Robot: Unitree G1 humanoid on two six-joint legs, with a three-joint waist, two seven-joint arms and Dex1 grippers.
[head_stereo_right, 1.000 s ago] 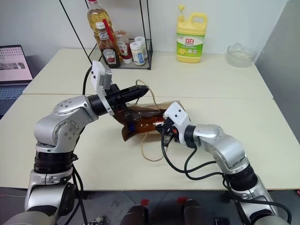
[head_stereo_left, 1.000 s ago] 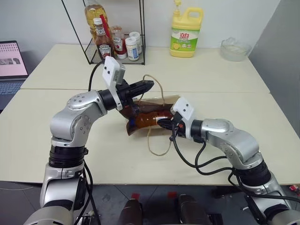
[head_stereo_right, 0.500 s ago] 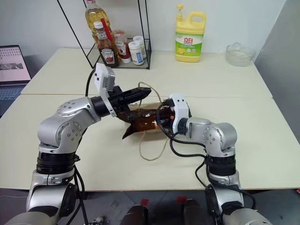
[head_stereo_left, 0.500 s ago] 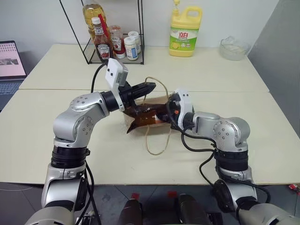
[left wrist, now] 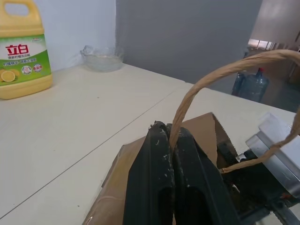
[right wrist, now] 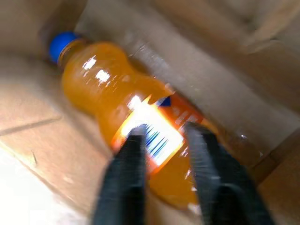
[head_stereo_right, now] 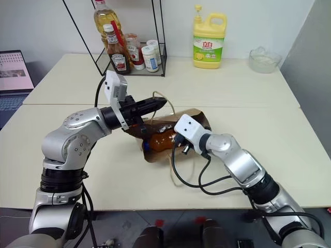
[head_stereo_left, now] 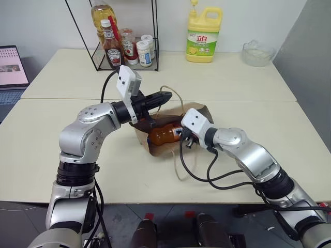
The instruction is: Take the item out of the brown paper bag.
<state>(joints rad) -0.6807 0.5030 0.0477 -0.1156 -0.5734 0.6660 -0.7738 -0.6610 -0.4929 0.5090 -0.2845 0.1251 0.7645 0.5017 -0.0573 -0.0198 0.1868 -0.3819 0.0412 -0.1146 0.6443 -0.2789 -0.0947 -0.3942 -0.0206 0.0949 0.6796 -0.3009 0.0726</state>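
Lying in the brown paper bag (head_stereo_left: 194, 114), the item (right wrist: 140, 119) faces parted right gripper (right wrist: 161, 140); left gripper (left wrist: 171, 136) pinches the handle (left wrist: 206, 82)

We see an indoor test room, most likely a lab or office staged with household goods. Plain cream surfaces (head_stereo_left: 248, 88) are pushed together edge to edge against a bare white wall (head_stereo_left: 248, 20), with a grey partition (head_stereo_left: 310, 46) on the right. At the far left an open laptop (head_stereo_left: 11, 70) sits beyond the edge of the surface. At the far edge we note a black wire rack (head_stereo_left: 124, 36) holding ketchup bottles (head_stereo_left: 110, 44), an oil bottle (head_stereo_left: 102, 15) and small jars (head_stereo_left: 146, 49), with a yellow detergent jug (head_stereo_left: 203, 33) and a glass bowl (head_stereo_left: 257, 53) to its right. In the left wrist view, large water-cooler bottles (left wrist: 253, 83) stand beyond the partition.
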